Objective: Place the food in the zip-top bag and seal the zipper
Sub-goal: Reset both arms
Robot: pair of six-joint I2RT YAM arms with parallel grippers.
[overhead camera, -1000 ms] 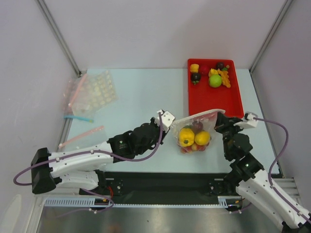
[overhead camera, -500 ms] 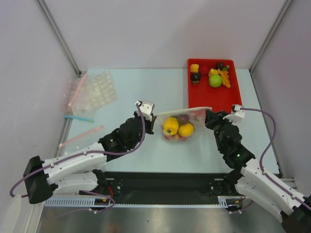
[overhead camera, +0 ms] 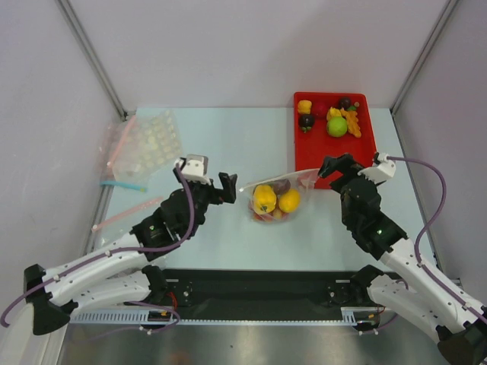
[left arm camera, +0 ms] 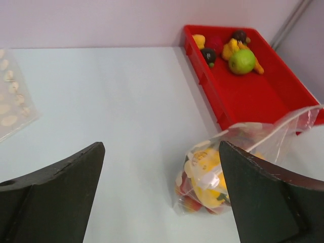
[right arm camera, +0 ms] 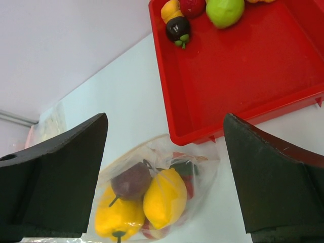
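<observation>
**Filled pouch lies between two wide-open grippers**

We see the zip-top bag (overhead camera: 303,183) lying on the desk (overhead camera: 221,137) right of its middle, just off the near-left corner of the red tray (overhead camera: 338,156). It is a small clear pouch, crinkled and glossy, bulging with food (overhead camera: 265,199): a yellow pepper and a yellow lemon side by side, a dark purple piece at their far side and small red pieces under them. The zipper (overhead camera: 262,183), a thin whitish strip, runs along the pouch's far edge and slants toward the tray; we cannot tell whether it is pressed closed.

The left gripper (overhead camera: 221,188) hovers just left of the pouch, jaws spread wide and holding nothing. The right gripper (overhead camera: 340,172) hangs over the tray's near edge, just beside the pouch's right corner, jaws likewise wide and empty.

At the tray's far end sit a green ball (overhead camera: 337,127), a small yellow pepper (overhead camera: 304,106), a dark purple fruit (overhead camera: 306,120) and orange pieces (overhead camera: 352,123). Near the desk's far-left corner lie a white dimpled sheet (overhead camera: 156,137) and clear bags (overhead camera: 114,152) with pink and blue strips.
</observation>
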